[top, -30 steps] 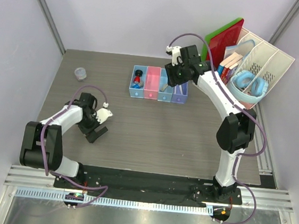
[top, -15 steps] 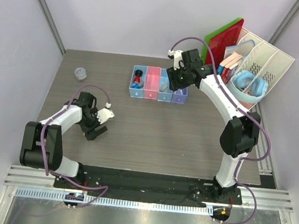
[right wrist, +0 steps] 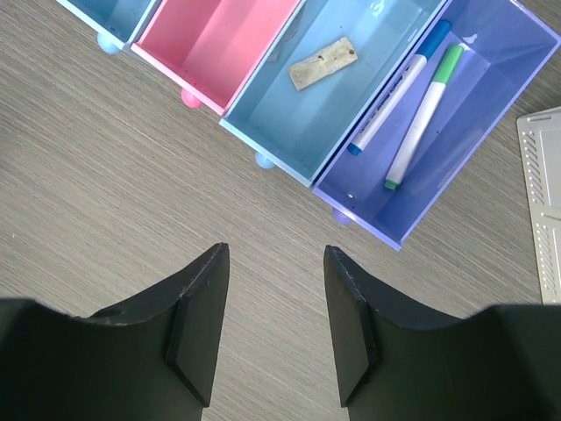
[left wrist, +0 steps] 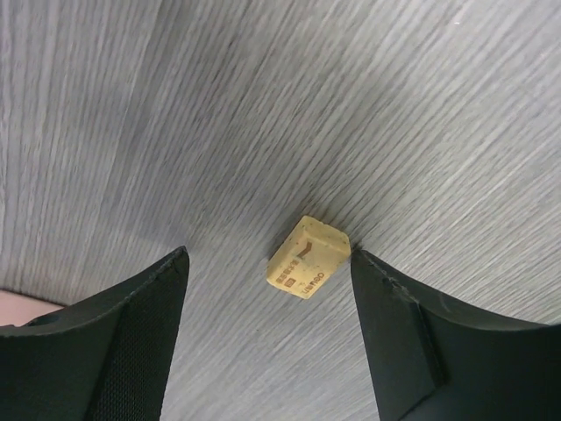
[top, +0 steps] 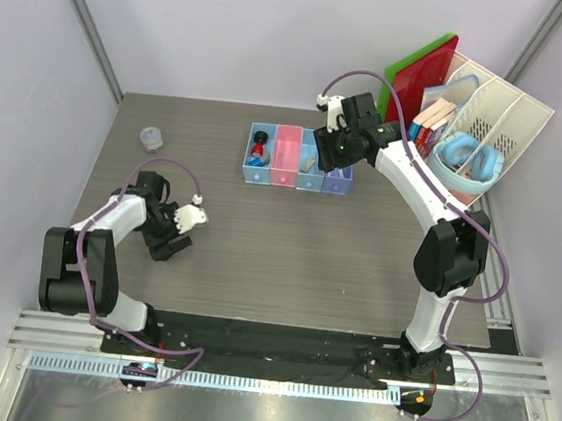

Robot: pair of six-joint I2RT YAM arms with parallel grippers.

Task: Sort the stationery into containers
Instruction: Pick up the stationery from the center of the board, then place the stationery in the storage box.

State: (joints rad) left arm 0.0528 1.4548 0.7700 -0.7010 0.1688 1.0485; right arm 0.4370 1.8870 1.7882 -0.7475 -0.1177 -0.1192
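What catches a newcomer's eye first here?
The row of coloured trays at the far middle of the table, with the right gripper open close by; two pens lie in the lavender tray. Nearer left, a tiny yellow piece sits on the table, straddled by the open left gripper.

1. Four trays: blue tray (right wrist: pixel 110 13), pink tray (right wrist: pixel 219 35), light blue tray (right wrist: pixel 289 118), lavender tray (right wrist: pixel 460 149).
2. Two pens: blue-tipped marker (right wrist: pixel 399 88), green-tipped pen (right wrist: pixel 427 114).
3. One eraser block (right wrist: pixel 323 63).
4. One yellow piece (left wrist: pixel 308 257).
5. One small roll (top: pixel 151 138).
6. Two cylinders: red-black cylinder (top: pixel 260 146), blue cylinder (top: pixel 255 162).

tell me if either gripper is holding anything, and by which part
Nothing is held. The left gripper is open astride the yellow piece, which lies on the table; the right gripper is open and empty.
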